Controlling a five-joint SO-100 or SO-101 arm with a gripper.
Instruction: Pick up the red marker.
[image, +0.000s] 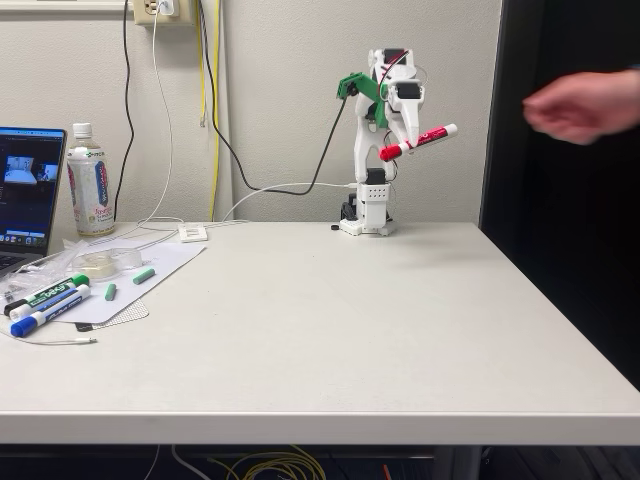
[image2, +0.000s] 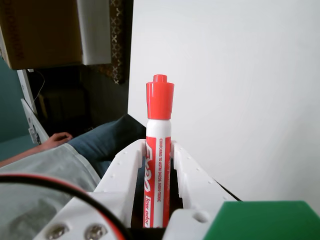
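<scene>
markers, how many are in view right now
3. The red marker is held in the pincer above the table; a green-capped marker and a blue-capped marker lie together at the table's left edge. Clutter there may hide more.

The broad middle and right of the table (image: 330, 330) lie open for passage in the fixed view, while markers (image: 45, 305), a bottle (image: 90, 182) and a laptop (image: 28, 195) crowd its left edge (a person's blurred hand (image: 580, 105) hangs upper right).
</scene>
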